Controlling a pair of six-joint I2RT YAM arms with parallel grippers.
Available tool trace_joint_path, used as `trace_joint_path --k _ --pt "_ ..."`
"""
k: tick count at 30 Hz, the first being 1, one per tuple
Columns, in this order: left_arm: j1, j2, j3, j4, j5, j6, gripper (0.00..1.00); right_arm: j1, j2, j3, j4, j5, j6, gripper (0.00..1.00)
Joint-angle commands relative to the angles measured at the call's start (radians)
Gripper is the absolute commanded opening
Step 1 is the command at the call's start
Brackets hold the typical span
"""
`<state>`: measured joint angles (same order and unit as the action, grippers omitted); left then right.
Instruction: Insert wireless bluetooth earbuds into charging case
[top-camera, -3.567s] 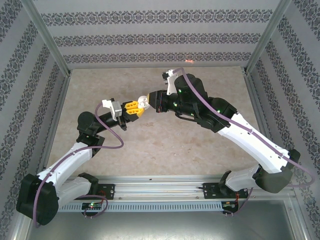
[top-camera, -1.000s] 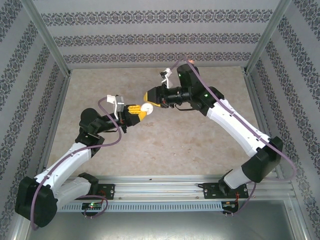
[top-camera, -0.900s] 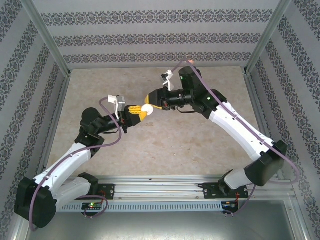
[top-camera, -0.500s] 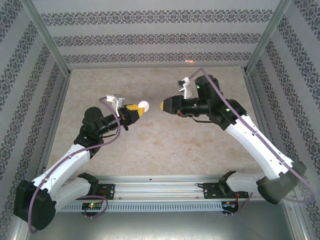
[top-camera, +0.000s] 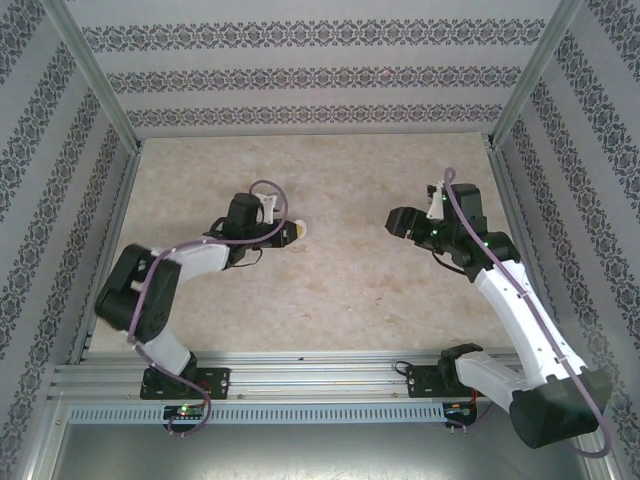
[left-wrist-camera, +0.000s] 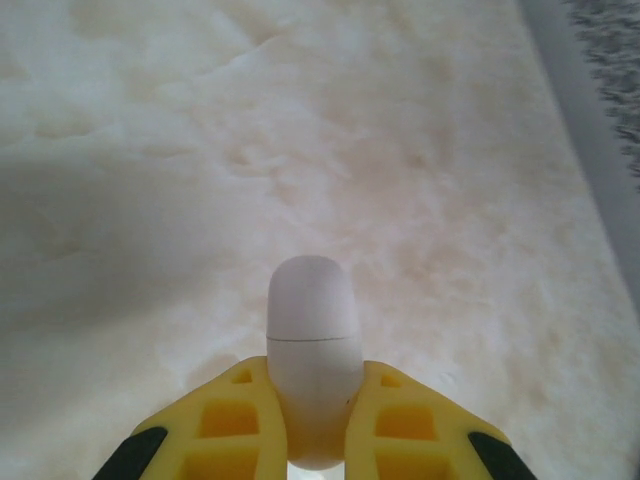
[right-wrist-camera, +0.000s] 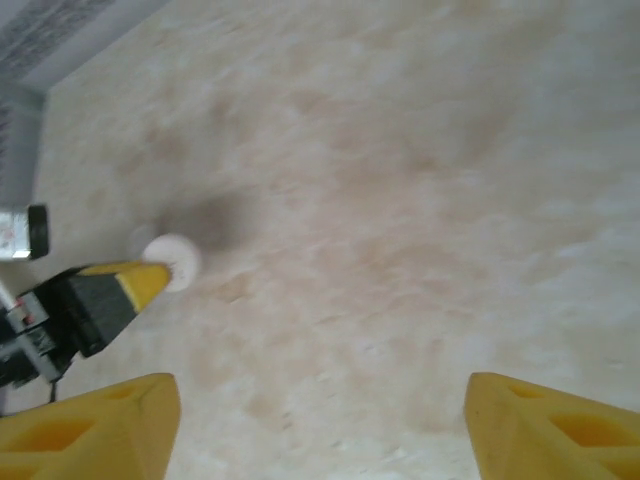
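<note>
Scanning across now: no lettering, brand, number or sign can be read on anything here. One small pale patch (right-wrist-camera: 12, 232) at the left edge of the right wrist view carries a few dark specks, but it is too blurred to tell whether they are print.

Left arm (top-camera: 195, 255), right arm (top-camera: 515, 310): white shells, black joints. Purple cable (top-camera: 263, 182) on each. Fingers (left-wrist-camera: 225, 425) yellow, black-edged.
</note>
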<state>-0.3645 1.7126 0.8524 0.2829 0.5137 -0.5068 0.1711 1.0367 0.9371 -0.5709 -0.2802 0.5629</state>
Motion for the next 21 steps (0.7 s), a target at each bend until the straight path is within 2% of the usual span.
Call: trace_joint_path --k 1,5,7,13,18,21 --pt "0.008 0.097 0.065 0.041 -0.087 -0.037 0.00 -0.084 -0.031 -0.097 0.143 0.101 -0.044 0.86" --pt "0.008 0.184 0.140 -0.022 -0.137 -0.023 0.13 -0.182 -0.037 -0.207 0.263 0.206 -0.093 0.98" --pt "0.008 0.187 0.160 -0.061 -0.159 -0.005 0.23 -0.199 -0.044 -0.223 0.287 0.245 -0.129 0.98" --pt "0.012 0.136 0.213 -0.236 -0.253 0.116 0.47 -0.196 -0.120 -0.303 0.425 0.385 -0.293 0.98" --pt "0.020 0.071 0.248 -0.344 -0.296 0.193 0.60 -0.197 -0.166 -0.409 0.538 0.445 -0.437 0.98" --pt "0.027 0.006 0.242 -0.374 -0.343 0.245 0.76 -0.198 -0.157 -0.472 0.622 0.452 -0.470 0.98"
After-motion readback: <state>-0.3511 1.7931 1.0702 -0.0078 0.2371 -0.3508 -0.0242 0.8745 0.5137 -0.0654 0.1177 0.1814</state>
